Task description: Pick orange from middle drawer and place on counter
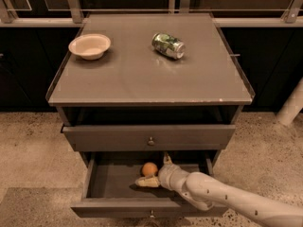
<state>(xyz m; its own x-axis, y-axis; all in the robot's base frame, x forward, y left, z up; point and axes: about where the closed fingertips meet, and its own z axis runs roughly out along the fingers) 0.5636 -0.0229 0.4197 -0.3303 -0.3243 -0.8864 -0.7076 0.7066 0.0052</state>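
Standing on a speckled floor [28, 141], a dark cabinet [142, 112] fills the middle of the view. Its flat grey-brown tabletop [142, 79] has thin raised side edges and small chips along the front edge. Below it sits the upper drawer [189, 137] with a small round knob [150, 141]. Under that, the lower drawer [118, 186] is pulled out towards the camera, so its dark floor shows.

A pale arm [236, 202] comes in from the lower right corner and reaches over the front of the lower drawer. On the tabletop, a pale bowl [90, 45] stands upright near the back left corner. A green-and-silver can [168, 45] lies on its side towards the back right, well apart from the bowl.

The claw [152, 170] is inside the lower drawer with its fingers spread wide, one pointing up towards the back and one lying low, pointing left. The orange [149, 169] rests on the drawer floor near the middle, between those two fingers. Whether either finger touches it cannot be told.
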